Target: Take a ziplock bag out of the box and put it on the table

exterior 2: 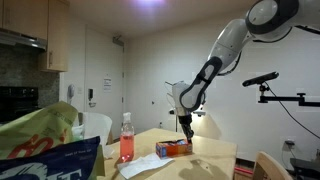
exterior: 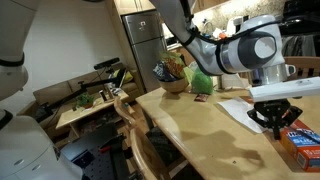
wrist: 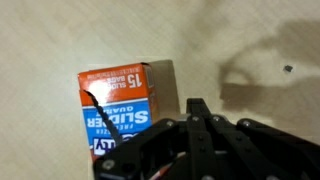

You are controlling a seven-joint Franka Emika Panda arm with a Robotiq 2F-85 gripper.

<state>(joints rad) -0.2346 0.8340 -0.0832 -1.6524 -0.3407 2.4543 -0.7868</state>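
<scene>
Your claw [wrist: 198, 108] is filling the lower middle of the wrist view, its two black fingers pressing together. Whether anything thin is caught between the tips is too dark to tell. The claw's body is running off the bottom edge. Just left of the tips, the box [wrist: 118, 108] is lying flat on the counter [wrist: 60, 40], orange-red with a blue panel. The frame is cutting off its lower end, and the claw's housing is partly covering it. Its upper left corner is looking torn or lifted, but the opening itself is hard to make out.

In an exterior view the claw [exterior: 272, 122] is hanging just above the box [exterior: 301, 146], which the lower right corner is cropping; you cannot tell from there whether they are touching. A pale flat sheet [exterior: 240, 110] is lying on the counter near the claw, too washed out to identify. In an exterior view a crinkled bag [exterior 2: 40, 145] is blocking the lower left, and a pink spray bottle [exterior 2: 126, 142] is standing left of the box.
</scene>
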